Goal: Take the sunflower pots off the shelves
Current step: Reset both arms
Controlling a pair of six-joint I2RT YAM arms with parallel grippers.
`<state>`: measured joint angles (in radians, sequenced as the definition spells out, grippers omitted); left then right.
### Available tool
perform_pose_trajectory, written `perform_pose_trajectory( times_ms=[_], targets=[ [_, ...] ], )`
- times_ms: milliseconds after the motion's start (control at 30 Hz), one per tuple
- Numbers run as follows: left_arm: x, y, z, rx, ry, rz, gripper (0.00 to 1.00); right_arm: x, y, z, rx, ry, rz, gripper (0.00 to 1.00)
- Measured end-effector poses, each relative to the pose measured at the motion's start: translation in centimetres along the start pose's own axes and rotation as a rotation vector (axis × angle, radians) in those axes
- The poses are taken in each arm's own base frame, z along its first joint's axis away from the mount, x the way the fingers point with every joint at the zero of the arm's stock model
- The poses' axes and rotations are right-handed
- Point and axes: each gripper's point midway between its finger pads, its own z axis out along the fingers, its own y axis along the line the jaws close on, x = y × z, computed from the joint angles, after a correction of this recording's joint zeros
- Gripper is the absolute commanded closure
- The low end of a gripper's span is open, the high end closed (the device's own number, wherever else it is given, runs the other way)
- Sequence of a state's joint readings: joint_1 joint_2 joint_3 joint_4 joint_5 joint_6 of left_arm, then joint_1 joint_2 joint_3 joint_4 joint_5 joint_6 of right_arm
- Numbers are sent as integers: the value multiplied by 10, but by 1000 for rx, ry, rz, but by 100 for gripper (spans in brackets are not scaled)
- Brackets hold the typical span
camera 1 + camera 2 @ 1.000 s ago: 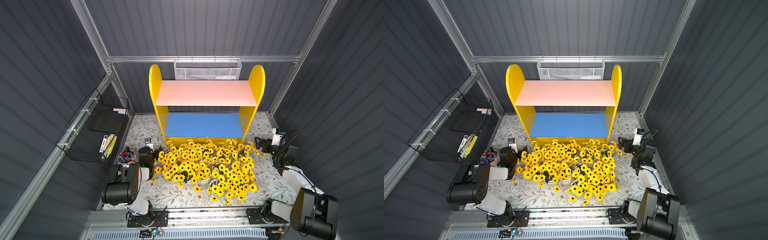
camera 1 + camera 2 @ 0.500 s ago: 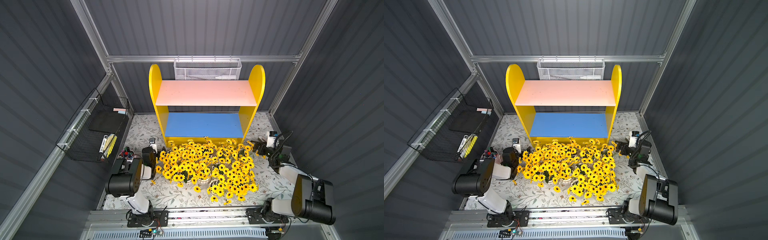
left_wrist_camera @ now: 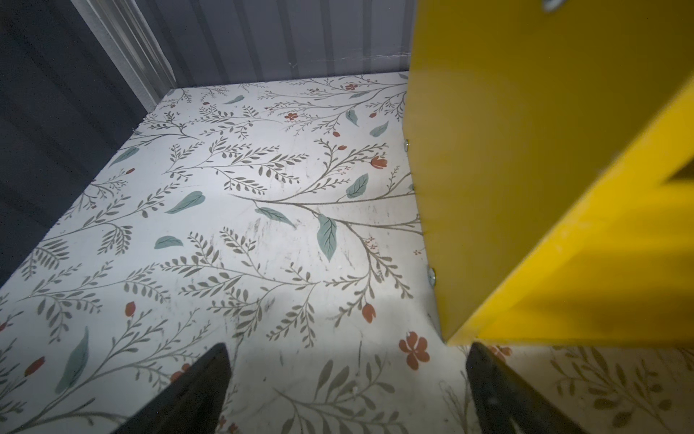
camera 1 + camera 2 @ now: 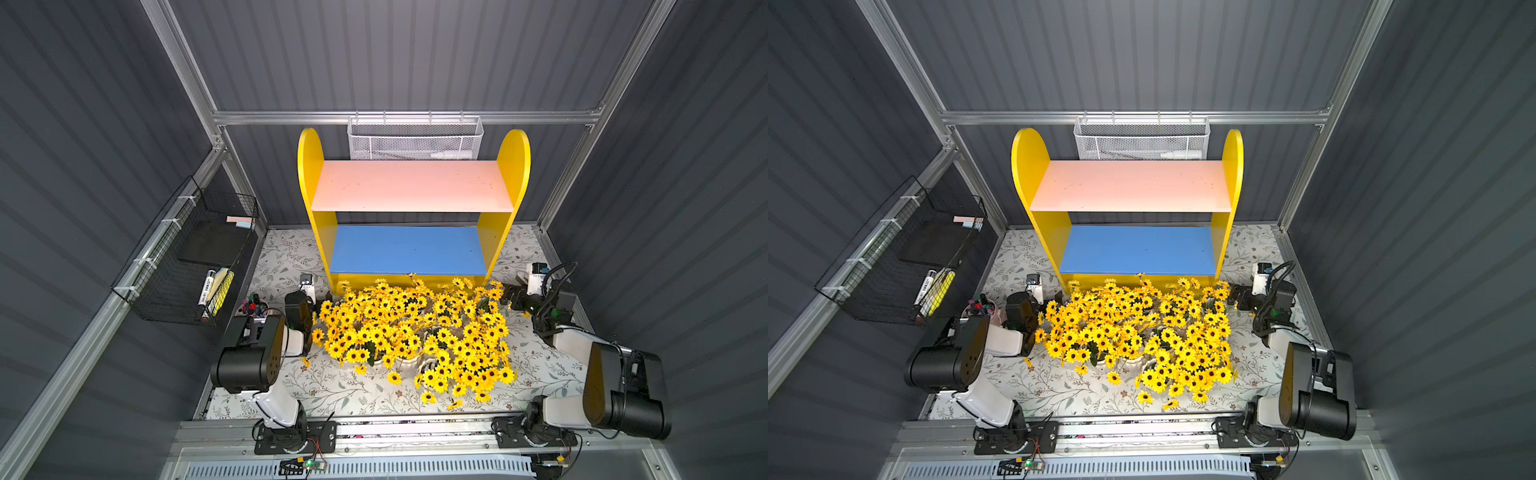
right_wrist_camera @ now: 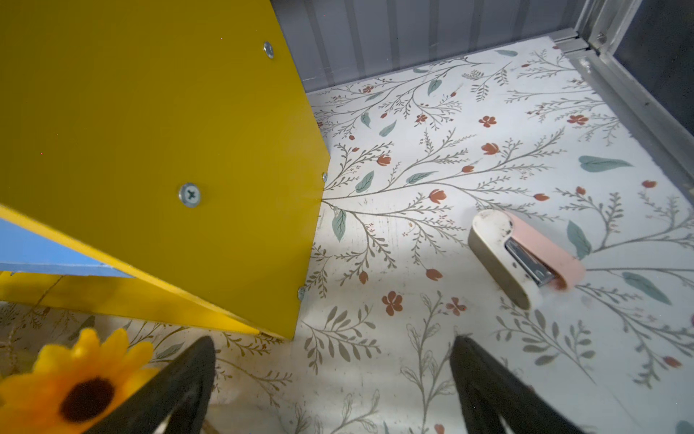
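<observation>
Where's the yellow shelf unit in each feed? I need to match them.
Top view: yellow shelf unit centre, a little in front of the back wall.
Top view: yellow shelf unit likewise.
Left wrist: its side panel close ahead of the left claw.
Right wrist: opposite side panel, blue board edge, ahead of the right claw.
Shared landmark: floral mat beneath it.

Two arms [image 4: 249,365] [image 4: 615,390], two baskets [image 4: 187,266] [image 4: 415,141], one shelf unit [image 4: 411,187], one stapler [image 5: 525,255], one marker cup [image 4: 254,309]; sunflower pots [image 4: 415,328] uncountable.
</observation>
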<state>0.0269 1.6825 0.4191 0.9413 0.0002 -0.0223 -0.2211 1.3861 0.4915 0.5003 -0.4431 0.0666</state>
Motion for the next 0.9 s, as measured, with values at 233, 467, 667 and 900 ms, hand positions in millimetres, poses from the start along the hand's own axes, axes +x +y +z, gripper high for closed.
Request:
perform_pose_trajectory(
  times_ms=[233, 467, 667, 900],
  targets=[
    [0, 0, 0, 0, 0, 0, 1, -2, 1, 4, 28, -22, -15, 1],
    [0, 0, 0, 0, 0, 0, 0, 24, 9, 22, 94, -53, -83, 1],
    [2, 0, 0, 0, 8, 0, 1, 15, -5, 17, 224, -118, -97, 1],
    [3, 0, 1, 0, 15, 3, 1, 13, -17, 12, 314, -125, -87, 1]
  ],
)
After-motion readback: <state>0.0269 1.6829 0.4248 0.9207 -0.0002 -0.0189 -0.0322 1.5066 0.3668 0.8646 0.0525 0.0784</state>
